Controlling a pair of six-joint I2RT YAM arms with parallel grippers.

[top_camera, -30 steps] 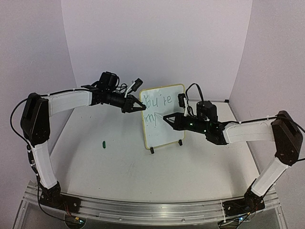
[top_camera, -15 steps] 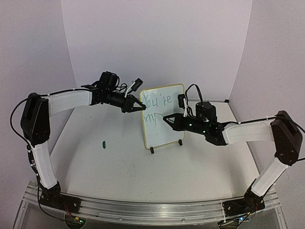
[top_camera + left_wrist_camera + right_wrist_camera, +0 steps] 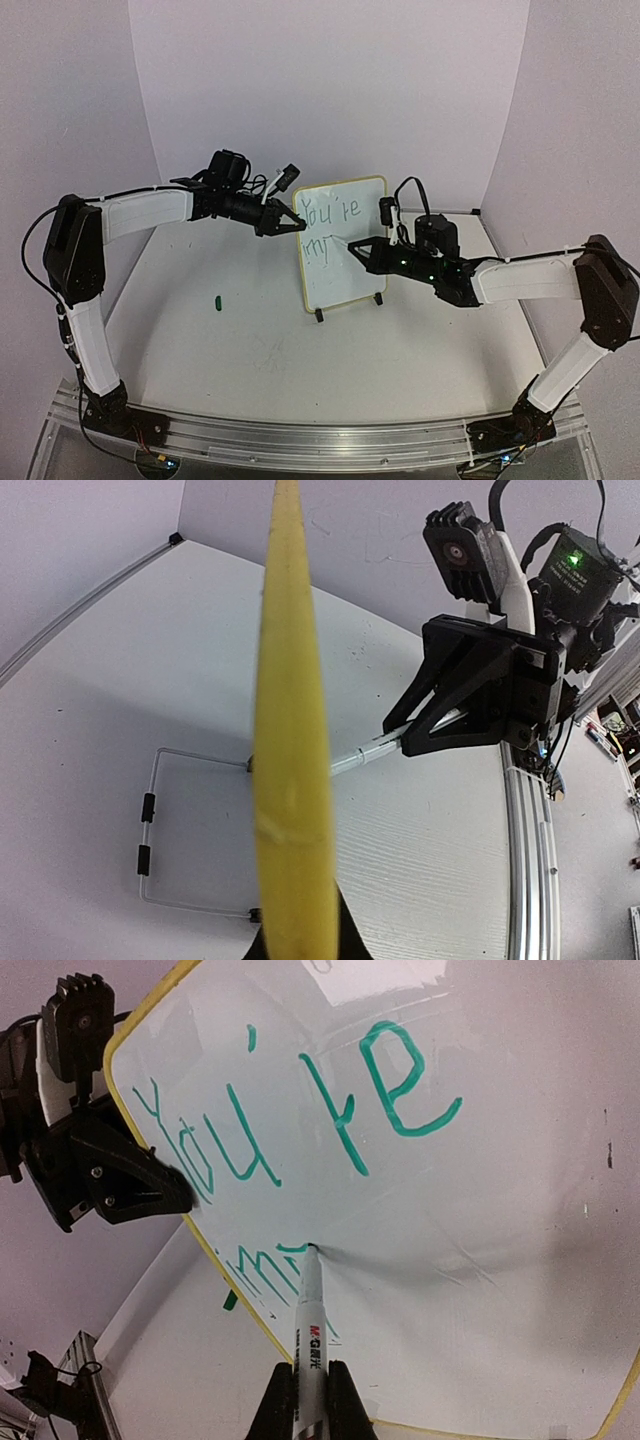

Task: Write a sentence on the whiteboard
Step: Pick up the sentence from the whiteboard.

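The whiteboard (image 3: 345, 270) stands upright at mid-table on small black feet. My left gripper (image 3: 297, 224) is shut on its upper left edge, and the left wrist view sees that pale-yellow frame (image 3: 290, 730) edge-on between the fingers. My right gripper (image 3: 352, 244) is shut on a white marker (image 3: 310, 1320) whose tip touches the whiteboard (image 3: 480, 1260). The sentence (image 3: 335, 1120) is green: "You're" on the top line, "im" and a short fresh stroke at the tip on the second line.
A green marker cap (image 3: 217, 300) lies on the table left of the board. The board's wire stand (image 3: 150, 830) reaches out behind it. An aluminium rail (image 3: 300, 440) runs along the near edge, and walls close in the back and sides.
My right gripper has slid slightly right and up along the board with the marker, adding a short stroke. The left arm and the board have not moved.
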